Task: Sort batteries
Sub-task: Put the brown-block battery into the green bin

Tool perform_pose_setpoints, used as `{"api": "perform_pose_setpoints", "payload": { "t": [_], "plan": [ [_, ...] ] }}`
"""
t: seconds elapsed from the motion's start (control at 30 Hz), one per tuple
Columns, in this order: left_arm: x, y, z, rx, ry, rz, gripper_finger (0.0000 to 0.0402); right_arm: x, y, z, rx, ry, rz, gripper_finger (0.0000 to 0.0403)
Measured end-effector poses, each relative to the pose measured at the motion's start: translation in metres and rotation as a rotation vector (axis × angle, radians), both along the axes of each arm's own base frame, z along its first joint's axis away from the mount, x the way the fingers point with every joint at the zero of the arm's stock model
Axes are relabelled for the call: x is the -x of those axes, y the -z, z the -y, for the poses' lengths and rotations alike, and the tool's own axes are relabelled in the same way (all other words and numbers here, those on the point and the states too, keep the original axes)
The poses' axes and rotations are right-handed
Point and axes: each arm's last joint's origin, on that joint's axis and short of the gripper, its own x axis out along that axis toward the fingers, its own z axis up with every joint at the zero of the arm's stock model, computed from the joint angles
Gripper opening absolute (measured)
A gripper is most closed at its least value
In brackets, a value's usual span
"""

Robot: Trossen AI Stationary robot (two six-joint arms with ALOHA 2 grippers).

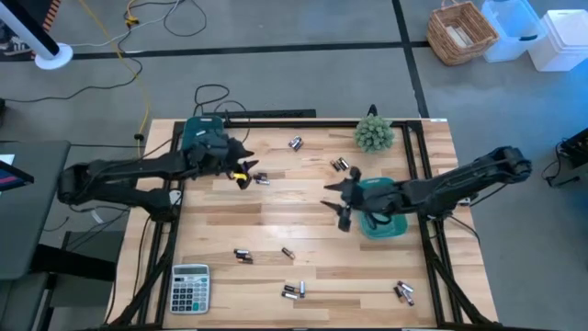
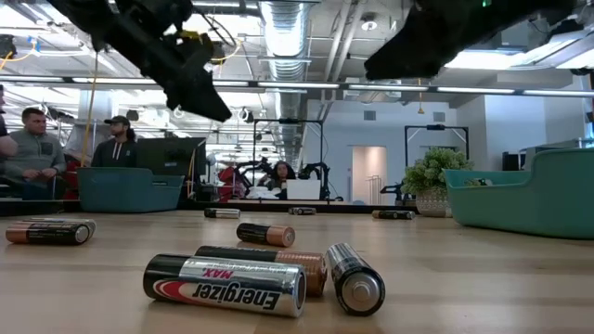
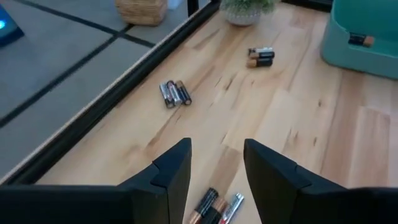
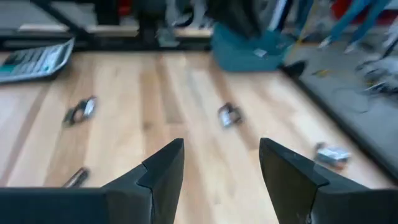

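Observation:
Small silver and dark batteries lie on their sides in loose groups across the wooden table (image 1: 303, 221): near the far edge (image 1: 295, 142), by the plant (image 1: 340, 165), at mid-left (image 1: 261, 178) and along the near side (image 1: 294, 291). My left gripper (image 1: 244, 176) hangs open above the table, over the mid-left group (image 3: 214, 208), which shows below the gap between its fingers (image 3: 217, 149). My right gripper (image 1: 342, 210) hangs open at mid-table beside the right teal bin (image 1: 381, 221). Beyond it in the right wrist view (image 4: 221, 146) lie more batteries (image 4: 229, 115).
A second teal bin (image 1: 202, 136) stands at the far left, and a potted plant (image 1: 374, 134) at the far right. The grey calculator (image 1: 190, 287) lies at the near left corner. The right bin holds a battery (image 3: 360, 40). People sit in the room beyond the table (image 2: 37, 148).

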Motion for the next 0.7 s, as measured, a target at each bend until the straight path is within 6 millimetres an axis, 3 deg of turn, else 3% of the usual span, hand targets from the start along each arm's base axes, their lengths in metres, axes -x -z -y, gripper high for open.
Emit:
{"api": "perform_pose_setpoints", "payload": {
  "t": [0.23,0.57,0.7],
  "plan": [
    [0.010,-0.008,0.031,-0.054,0.031,0.061,0.0141,-0.041,0.017,-0.018,-0.046,-0.106,-0.104,0.0224],
    [0.038,0.021,0.060,0.032,0.064,0.118,0.0141,-0.095,0.037,-0.061,-0.149,-0.282,-0.188,0.0224],
    [0.047,0.020,0.067,0.016,0.069,0.172,0.0141,-0.114,0.052,-0.082,-0.186,-0.288,-0.239,0.0224]
  ]
}}
